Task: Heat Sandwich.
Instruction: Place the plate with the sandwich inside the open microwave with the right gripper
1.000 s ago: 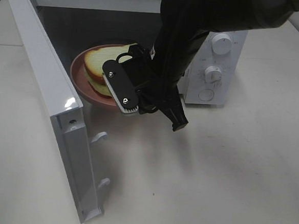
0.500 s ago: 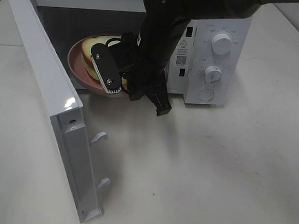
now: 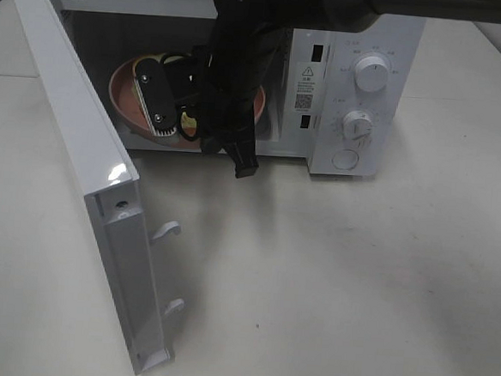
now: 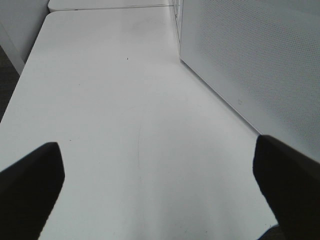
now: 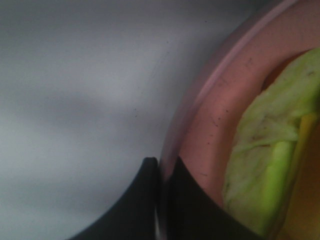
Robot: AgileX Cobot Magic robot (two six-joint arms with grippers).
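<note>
The microwave (image 3: 329,116) stands open on the surface (image 4: 125,100). The plate (image 5: 215,125) is now well inside it, where a second ago it hung at the mouth. On the plate lies the sandwich (image 5: 265,165): likely light, soft and loosely stacked, so best carried level by the plate's rim. The right jaws pinch that rim; the left jaws gape, empty.

You've got 1 microwave (image 3: 352,92) w/ 1 door (image 3: 73,141), and on the door's edge you'll count 2 latch hooks (image 3: 168,229). Front panel: 2 knobs (image 3: 371,73), 1 round button (image 3: 345,159) under them, 2 dark latch slots (image 3: 315,50), 2 stickers (image 3: 307,72). Inside: 1 plate (image 5: 210,115), 1 sandwich (image 5: 265,150). Grippers: 2 total, i.e. 1 left gripper (image 4: 159,167) and 1 right gripper (image 5: 161,172), each w/ 2 fingers (image 4: 30,175) showing in its wrist cam.
</note>
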